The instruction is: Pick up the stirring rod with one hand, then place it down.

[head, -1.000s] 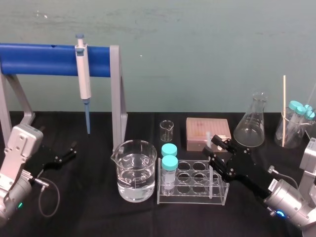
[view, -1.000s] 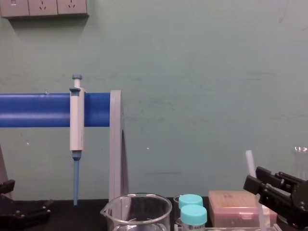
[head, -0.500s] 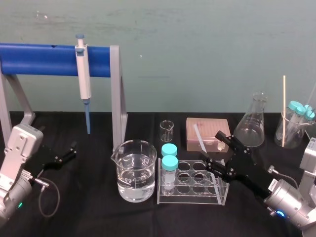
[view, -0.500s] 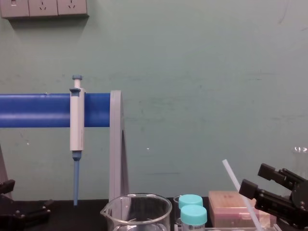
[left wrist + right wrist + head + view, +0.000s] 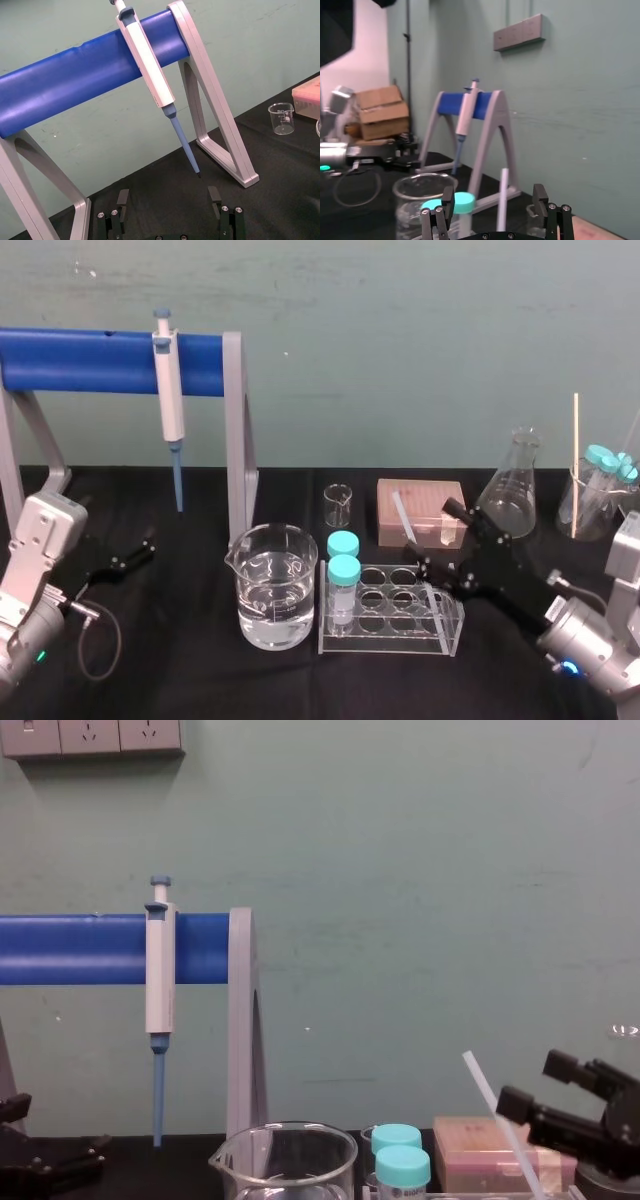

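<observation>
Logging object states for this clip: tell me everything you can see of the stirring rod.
The stirring rod is a thin, straight, translucent-white stick, glass or plastic by its look. It leans with its top tipped toward the robot's left. Its lower end runs down toward the clear tube rack and is seen there below a finger. The right gripper is open, with one finger on either side of the rod. Neither finger touches it.

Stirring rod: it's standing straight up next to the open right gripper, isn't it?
No, the stirring rod is not straight up. It tilts, with its top leaning toward the robot's left, as the chest view shows. It is next to the open right gripper.
</observation>
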{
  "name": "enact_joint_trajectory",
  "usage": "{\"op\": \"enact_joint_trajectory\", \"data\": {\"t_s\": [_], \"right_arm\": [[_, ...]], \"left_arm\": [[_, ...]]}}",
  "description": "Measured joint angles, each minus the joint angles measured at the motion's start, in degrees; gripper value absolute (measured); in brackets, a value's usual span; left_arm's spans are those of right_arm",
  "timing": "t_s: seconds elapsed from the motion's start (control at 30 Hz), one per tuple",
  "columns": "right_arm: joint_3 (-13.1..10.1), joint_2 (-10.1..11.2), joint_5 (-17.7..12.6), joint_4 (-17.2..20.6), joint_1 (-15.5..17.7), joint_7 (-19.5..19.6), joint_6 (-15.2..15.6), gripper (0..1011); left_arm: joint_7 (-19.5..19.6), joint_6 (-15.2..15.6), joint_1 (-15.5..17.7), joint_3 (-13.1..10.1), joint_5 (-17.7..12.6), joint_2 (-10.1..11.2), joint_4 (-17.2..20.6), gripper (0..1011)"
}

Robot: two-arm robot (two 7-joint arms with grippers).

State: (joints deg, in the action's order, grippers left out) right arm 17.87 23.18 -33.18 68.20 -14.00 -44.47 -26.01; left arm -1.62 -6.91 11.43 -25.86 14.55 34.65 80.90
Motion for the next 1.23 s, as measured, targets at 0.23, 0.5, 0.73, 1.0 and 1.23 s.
{"op": "enact_joint_trajectory", "data": {"t_s": [0.23,0.5,0.73,1.0,1.23], "right_arm": [[-5.2,0.3,6.3,8.5,5.7,17.1,3.7,1000],[-9.4,-2.0,9.7,9.4,9.4,28.9,9.1,1000],[-9.8,-2.9,10.0,7.2,9.1,28.7,11.5,1000],[-9.9,-3.1,10.3,6.8,8.9,28.7,12.1,1000],[-9.9,-3.1,10.3,6.9,9.0,28.7,12.0,1000]], "left_arm": [[0.0,0.0,0.0,0.0,0.0,0.0,0.0,1000],[0.0,0.0,0.0,0.0,0.0,0.0,0.0,1000],[0.0,0.0,0.0,0.0,0.0,0.0,0.0,1000],[0.0,0.0,0.0,0.0,0.0,0.0,0.0,1000],[0.0,0.0,0.0,0.0,0.0,0.0,0.0,1000]]}}
